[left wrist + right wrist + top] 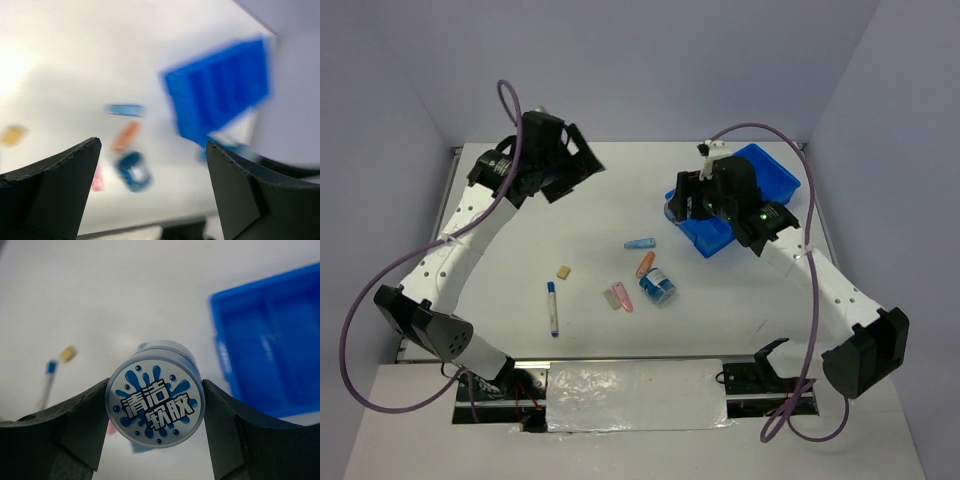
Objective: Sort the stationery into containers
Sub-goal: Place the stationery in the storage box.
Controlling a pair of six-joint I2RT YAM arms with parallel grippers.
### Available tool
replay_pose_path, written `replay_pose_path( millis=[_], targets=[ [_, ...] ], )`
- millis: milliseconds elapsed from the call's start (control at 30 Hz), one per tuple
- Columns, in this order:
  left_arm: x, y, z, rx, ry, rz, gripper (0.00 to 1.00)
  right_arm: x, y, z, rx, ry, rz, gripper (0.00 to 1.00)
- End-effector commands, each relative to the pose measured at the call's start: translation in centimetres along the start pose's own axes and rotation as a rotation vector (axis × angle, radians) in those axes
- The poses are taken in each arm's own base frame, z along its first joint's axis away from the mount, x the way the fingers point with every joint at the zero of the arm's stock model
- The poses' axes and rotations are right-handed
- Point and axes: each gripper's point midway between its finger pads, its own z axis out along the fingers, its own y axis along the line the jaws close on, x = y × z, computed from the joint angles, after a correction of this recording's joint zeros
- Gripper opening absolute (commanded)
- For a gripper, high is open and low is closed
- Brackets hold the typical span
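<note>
My right gripper (155, 440) is shut on a blue clear box with a round white patterned face (155, 407), held in the air just left of the bright blue divided tray (775, 180), which also shows in the right wrist view (272, 340). My left gripper (578, 170) is open and empty, raised at the far left. On the table lie the second blue box (657, 288), a blue slim piece (639, 242), an orange piece (645, 264), pink (624, 297) and grey (612, 298) pieces, the tan eraser (563, 271) and the blue-white pen (553, 307).
The left wrist view is blurred; it shows the tray (220, 90), the orange piece (125, 136) and the second box (134, 171) far below the open fingers. Purple cables loop beside both arms. The table's walls stand behind and at the sides.
</note>
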Motion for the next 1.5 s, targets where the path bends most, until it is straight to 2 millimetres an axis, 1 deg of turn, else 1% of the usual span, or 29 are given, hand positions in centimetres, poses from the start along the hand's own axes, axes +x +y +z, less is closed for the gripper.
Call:
replay_pose_path(
  millis=[0,33,67,100,133,167,200,233,267,300,333,367,400,433,467,533,600,633,667,833,867,967,1133,1167,1200,1267,1300,1367,1467],
  targets=[
    [-2.2,11.5,-1.2,-0.441,-0.142,0.010,0.99,-3.9,-7.7,1.0,0.427,-0.185,0.123,0.00],
    [-1.7,12.4,-1.9,-0.426,-0.144,0.014,0.99,-5.0,-8.7,1.2,0.460,-0.200,0.149,0.00],
    [-1.6,12.5,-2.1,-0.403,-0.148,0.016,0.99,-5.1,-9.3,1.9,0.478,-0.186,0.152,0.00],
    [-1.7,11.9,-2.3,-0.356,-0.152,0.032,0.99,-5.3,-10.4,3.2,0.519,-0.168,0.151,0.00],
    [-1.6,11.5,-3.1,-0.321,-0.158,0.045,1.00,-5.4,-11.1,3.8,0.540,-0.159,0.149,0.00],
    [-0.9,12.0,-3.0,-0.320,-0.140,0.060,0.99,-4.6,-12.2,5.3,0.574,-0.125,0.140,0.00],
    [-0.7,12.1,-3.2,-0.307,-0.131,0.091,0.99,-4.5,-12.8,5.9,0.599,-0.115,0.138,0.00],
    [-0.5,11.6,-3.6,-0.266,-0.129,0.105,0.99,-5.1,-13.3,6.1,0.618,-0.112,0.136,0.00],
    [0.2,12.1,-3.5,-0.260,-0.106,0.141,0.99,-4.0,-14.0,7.5,0.634,-0.068,0.135,0.00],
    [0.5,11.9,-3.6,-0.239,-0.098,0.159,0.99,-4.5,-14.2,7.9,0.638,-0.068,0.135,0.00],
    [0.9,11.3,-3.6,-0.194,-0.081,0.172,0.99,-4.4,-14.4,8.5,0.633,-0.058,0.138,0.00],
    [1.3,11.2,-3.9,-0.169,-0.074,0.181,0.99,-3.6,-15.0,9.5,0.635,-0.032,0.141,0.03],
    [1.6,11.1,-4.1,-0.147,-0.064,0.203,0.99,-4.1,-14.8,9.9,0.630,-0.041,0.143,0.04],
    [2.1,10.8,-4.4,-0.117,-0.053,0.211,0.99,-4.1,-15.0,10.3,0.630,-0.035,0.145,0.04],
    [2.3,11.0,-4.7,-0.118,-0.049,0.221,0.99,-3.6,-15.2,11.0,0.634,-0.018,0.146,0.04],
    [2.5,11.5,-5.3,-0.123,-0.048,0.232,0.99,-3.5,-15.2,11.3,0.635,-0.006,0.152,0.05],
    [2.7,12.0,-5.9,-0.136,-0.051,0.247,0.99,-3.0,-15.4,11.7,0.635,0.001,0.162,0.11],
    [2.8,12.2,-6.1,-0.141,-0.053,0.250,0.99,-2.7,-15.4,11.9,0.633,0.005,0.162,0.24],
    [2.9,12.6,-6.3,-0.153,-0.051,0.258,0.99,-2.4,-15.5,12.0,0.639,0.012,0.163,0.29],
    [3.5,13.6,-6.3,-0.176,-0.036,0.266,0.99,-0.5,-15.8,12.2,0.650,0.046,0.192,0.31],
    [3.6,13.5,-6.2,-0.172,-0.032,0.267,0.99,0.0,-15.8,12.3,0.646,0.056,0.200,0.31],
    [3.7,13.2,-5.8,-0.157,-0.018,0.277,0.99,0.5,-15.6,12.6,0.624,0.067,0.215,0.32],
    [3.8,12.9,-5.0,-0.149,0.007,0.294,0.99,0.8,-15.5,12.5,0.625,0.077,0.225,0.45],
    [3.8,12.9,-4.8,-0.151,0.012,0.296,0.99,0.7,-15.5,12.5,0.626,0.079,0.224,0.49],
    [3.9,12.8,-4.6,-0.148,0.021,0.302,0.99,0.8,-15.6,12.5,0.621,0.082,0.228,0.57],
    [4.0,12.9,-4.5,-0.153,0.029,0.303,0.99,0.8,-15.4,12.5,0.614,0.091,0.227,0.62],
    [4.1,12.9,-4.2,-0.155,0.038,0.306,0.99,0.9,-15.5,12.3,0.622,0.092,0.226,0.66],
    [4.2,12.9,-3.9,-0.152,0.049,0.307,0.99,1.2,-15.6,12.3,0.616,0.104,0.227,0.70],
    [4.6,12.5,-3.2,-0.124,0.071,0.314,0.99,1.7,-15.8,12.3,0.613,0.121,0.231,0.72]
  ],
)
